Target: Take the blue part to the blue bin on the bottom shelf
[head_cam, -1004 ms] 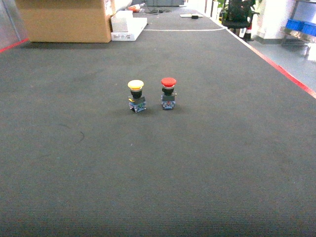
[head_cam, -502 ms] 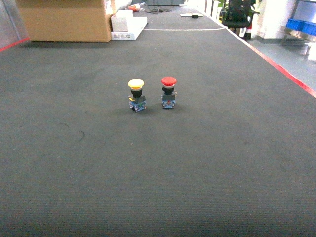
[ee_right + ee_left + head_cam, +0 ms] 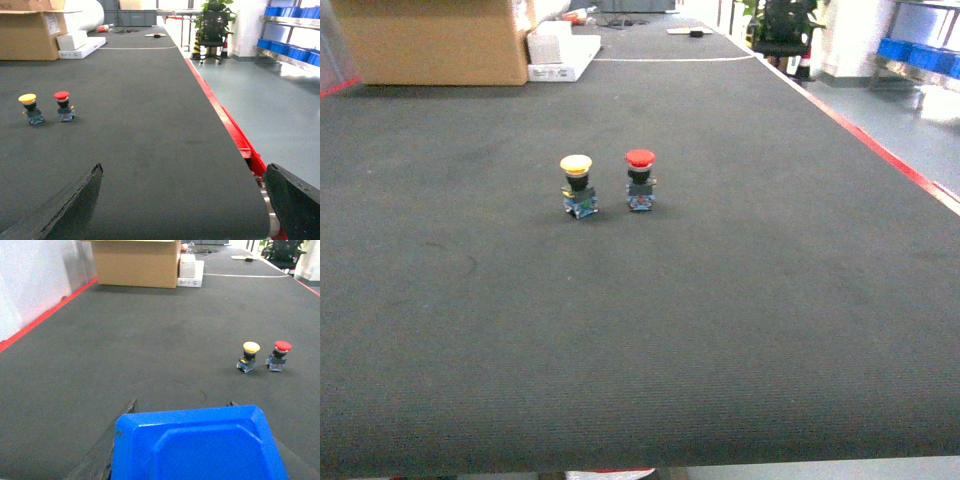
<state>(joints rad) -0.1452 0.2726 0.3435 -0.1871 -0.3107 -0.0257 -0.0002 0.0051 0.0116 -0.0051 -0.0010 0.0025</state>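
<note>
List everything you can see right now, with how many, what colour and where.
Yellow button: one, yellow cap, upright mid-mat, left of the red one.
Red button: one, red cap, upright beside it, apart.
Mat: one, dark grey, covering the long table.
Cardboard box: one, brown, far left end.
White boxes: a small stack, white, right of the cardboard box.
Office chair: one, black, on the floor past the table's far right.
Blue bins: several, blue, on a metal rack far right.
Blue part: one, bright blue, filling the left wrist view between the jaws.
Right gripper: dark jaws wide apart, empty.
</note>
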